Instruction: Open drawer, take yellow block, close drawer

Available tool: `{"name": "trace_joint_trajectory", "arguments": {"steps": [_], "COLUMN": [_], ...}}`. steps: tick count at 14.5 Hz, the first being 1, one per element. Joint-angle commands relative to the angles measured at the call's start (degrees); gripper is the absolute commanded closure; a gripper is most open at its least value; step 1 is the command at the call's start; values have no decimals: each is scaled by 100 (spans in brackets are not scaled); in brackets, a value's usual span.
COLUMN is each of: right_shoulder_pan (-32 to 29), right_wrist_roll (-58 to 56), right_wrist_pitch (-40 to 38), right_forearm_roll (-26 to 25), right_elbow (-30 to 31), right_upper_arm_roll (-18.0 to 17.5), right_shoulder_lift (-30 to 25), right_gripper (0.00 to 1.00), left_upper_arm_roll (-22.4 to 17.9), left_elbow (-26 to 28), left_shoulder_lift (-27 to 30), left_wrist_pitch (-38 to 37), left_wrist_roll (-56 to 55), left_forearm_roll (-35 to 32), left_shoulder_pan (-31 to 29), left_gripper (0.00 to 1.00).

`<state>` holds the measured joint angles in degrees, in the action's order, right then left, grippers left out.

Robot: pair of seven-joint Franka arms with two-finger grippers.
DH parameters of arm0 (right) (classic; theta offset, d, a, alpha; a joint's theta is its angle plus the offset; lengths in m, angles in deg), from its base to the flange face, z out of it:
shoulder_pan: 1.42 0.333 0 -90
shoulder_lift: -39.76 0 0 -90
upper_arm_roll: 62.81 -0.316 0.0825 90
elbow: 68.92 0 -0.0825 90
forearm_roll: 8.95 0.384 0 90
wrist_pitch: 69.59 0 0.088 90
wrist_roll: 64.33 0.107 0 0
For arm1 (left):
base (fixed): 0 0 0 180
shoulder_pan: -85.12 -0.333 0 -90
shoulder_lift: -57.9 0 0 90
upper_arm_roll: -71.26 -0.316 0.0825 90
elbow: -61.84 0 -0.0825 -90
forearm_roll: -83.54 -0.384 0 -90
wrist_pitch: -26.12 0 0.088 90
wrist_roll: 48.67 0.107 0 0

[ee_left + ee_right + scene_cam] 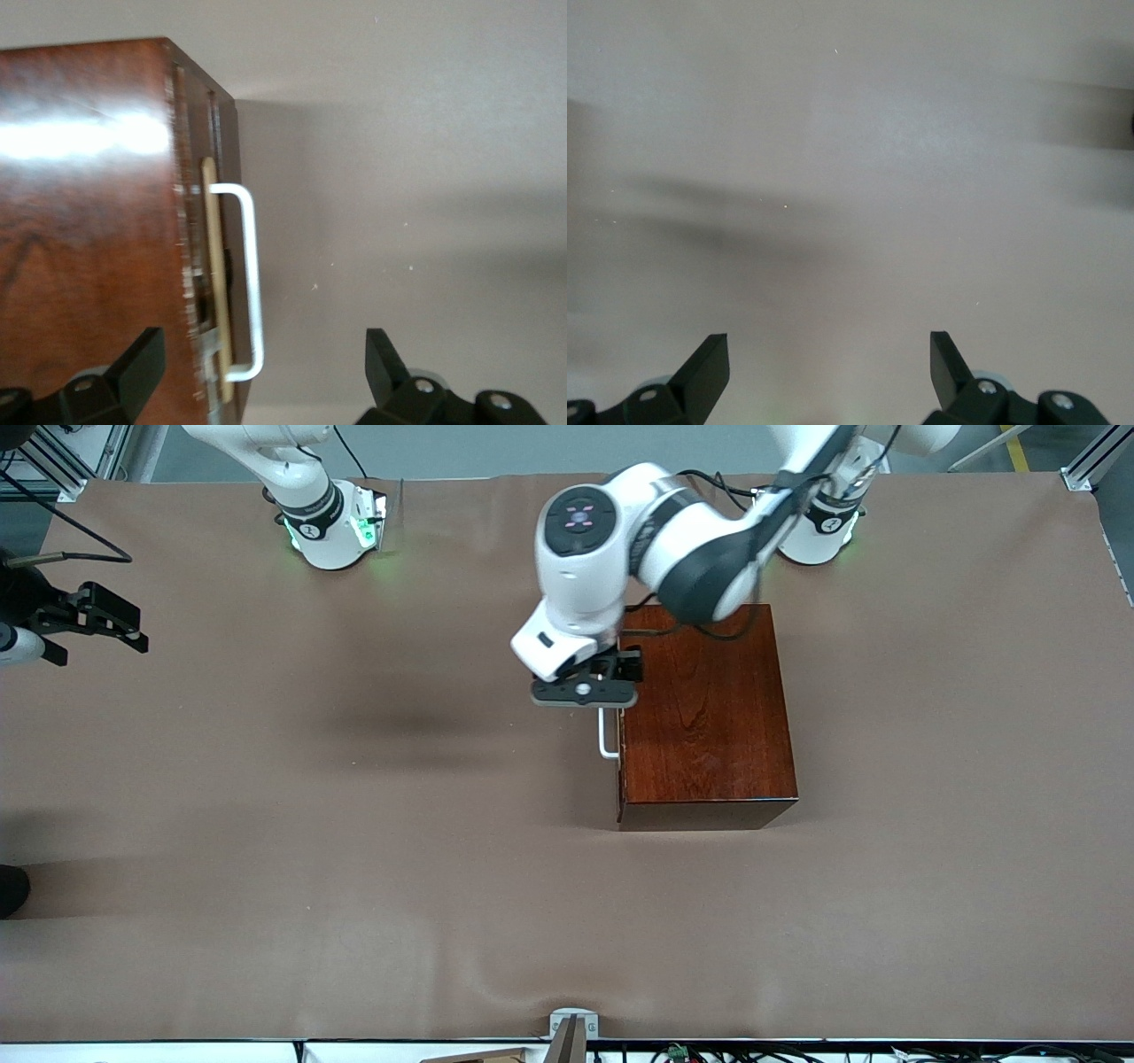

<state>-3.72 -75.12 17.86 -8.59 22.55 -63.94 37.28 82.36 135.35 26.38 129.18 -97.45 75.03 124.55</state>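
Drawer (pixel 617 726) seemingly shut in reddish-brown box (pixel 704 713) (white handle (pixel 248 279) protruding).

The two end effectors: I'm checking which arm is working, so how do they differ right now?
The left end effector hangs over the white U-shaped bar handle of the glossy reddish-brown wooden box; the right end effector waits over bare brown table at the right arm's end. The left is above the handle; neither has anything between its fingers. Both are open.
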Motion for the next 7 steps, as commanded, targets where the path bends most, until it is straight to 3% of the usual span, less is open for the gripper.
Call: {"name": "trace_joint_trajectory", "arguments": {"steps": [1, 3, 7], "right_shoulder_pan": [-25, -25, -52], "right_wrist_roll": [-2, -11, -11], "right_wrist_pitch": [1, 1, 36], "right_forearm_roll": [78, 78, 69], "right_elbow": [37, 37, 29], "right_upper_arm_roll": [-10, -10, -2], "right_shoulder_lift": [-34, -34, -25], "right_gripper": [0, 0, 0], "left_upper_arm_roll": [-791, -1056, -1057], "left_elbow": [-302, -293, -197], "left_shoulder_lift": [-433, -705, -952], "left_wrist_pitch": [249, 268, 101], "left_wrist_roll": [-385, -500, -466], "left_forearm_roll": [-169, -169, -721], "left_shoulder_pan": [941, 1250, 1470], "left_gripper": [0, 0, 0]}}
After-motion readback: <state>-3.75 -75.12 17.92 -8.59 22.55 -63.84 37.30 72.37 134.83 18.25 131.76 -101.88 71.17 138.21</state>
